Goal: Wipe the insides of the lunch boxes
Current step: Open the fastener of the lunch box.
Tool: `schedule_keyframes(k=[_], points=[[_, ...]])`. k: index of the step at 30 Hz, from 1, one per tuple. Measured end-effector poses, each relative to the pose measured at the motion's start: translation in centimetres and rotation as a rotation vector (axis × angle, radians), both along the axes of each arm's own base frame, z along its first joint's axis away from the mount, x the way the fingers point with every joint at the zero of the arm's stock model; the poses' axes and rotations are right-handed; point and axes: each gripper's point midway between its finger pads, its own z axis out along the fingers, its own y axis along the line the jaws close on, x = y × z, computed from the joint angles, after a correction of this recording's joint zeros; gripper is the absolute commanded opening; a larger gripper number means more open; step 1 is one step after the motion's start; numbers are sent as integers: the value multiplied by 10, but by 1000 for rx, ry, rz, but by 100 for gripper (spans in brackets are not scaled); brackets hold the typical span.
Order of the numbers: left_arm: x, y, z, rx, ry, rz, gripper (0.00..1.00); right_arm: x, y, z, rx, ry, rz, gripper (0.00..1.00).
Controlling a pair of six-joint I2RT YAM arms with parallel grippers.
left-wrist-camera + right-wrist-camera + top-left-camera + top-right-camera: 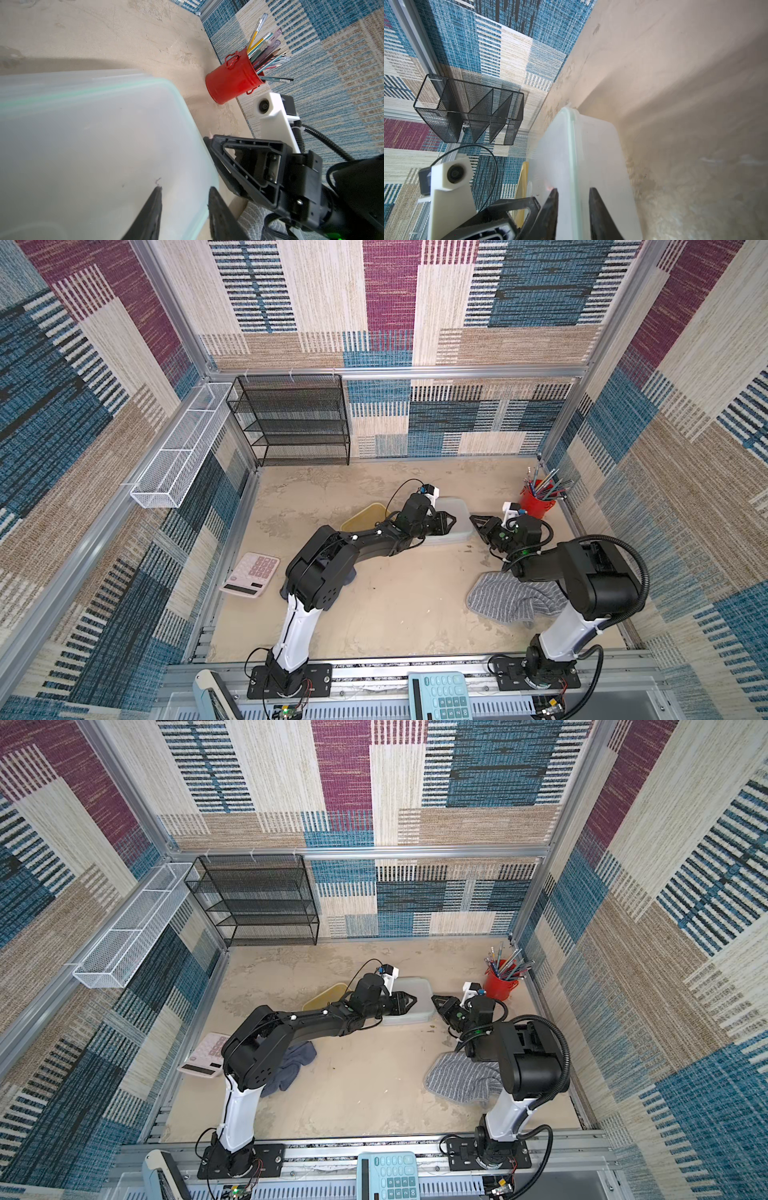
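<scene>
Reach favoured neither arm, we judged: the lidded frosted clear plastic lunch box (456, 507) lay on the bench (395, 605) between the left end effector (451, 524) and the right end effector (476, 519), each slightly parted astride its rim, whether pinching we could not tell, with the translucent amber lunch box (365, 517) partly under the left arm and the red metal pen cup (536, 502) beyond the right.

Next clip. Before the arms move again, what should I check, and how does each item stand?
1. Clear frosted plastic lunch box opened: lid on, not ok.
2. Left gripper astride its edge: ok; grip cannot tell.
3. Right gripper astride its rim: ok; grip cannot tell.
4. Grey striped cloth held: lies loose, not ok.
5. Translucent amber plastic lunch box open: cannot tell.
</scene>
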Motion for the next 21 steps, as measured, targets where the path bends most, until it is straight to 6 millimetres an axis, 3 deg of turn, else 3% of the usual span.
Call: schedule_keyframes(k=[6, 9, 15, 21], points=[[-6, 5, 9, 23, 9, -3, 45, 0, -2, -2, -19, -2, -9, 75], [-9, 10, 14, 57, 18, -13, 48, -3, -2, -7, -17, 4, -8, 84], [-6, 16, 52, 39, -33, -36, 48, -4, 0, -13, 18, 3, -9, 89], [-7, 28, 36, 61, 11, -38, 48, -4, 3, -15, 76, -11, -1, 88]])
